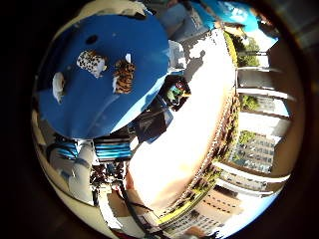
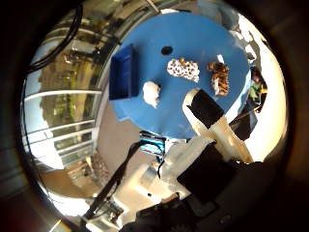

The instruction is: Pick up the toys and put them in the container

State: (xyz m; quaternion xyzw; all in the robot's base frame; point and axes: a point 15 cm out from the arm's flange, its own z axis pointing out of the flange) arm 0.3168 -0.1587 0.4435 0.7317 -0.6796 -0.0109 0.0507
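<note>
My hand point(image 2: 212, 145) shows in both palm views; in the thumb side one its white and black body fills the edge of the picture and one finger point(image 2: 205, 113) reaches out from it. That finger is straight, white along its sides with a black pad near its tip, and I see nothing between it and the palm. In the little finger side view I can make out only a pale finger of the hand along the top edge, so from here I read it as relaxed and carrying nothing.
</note>
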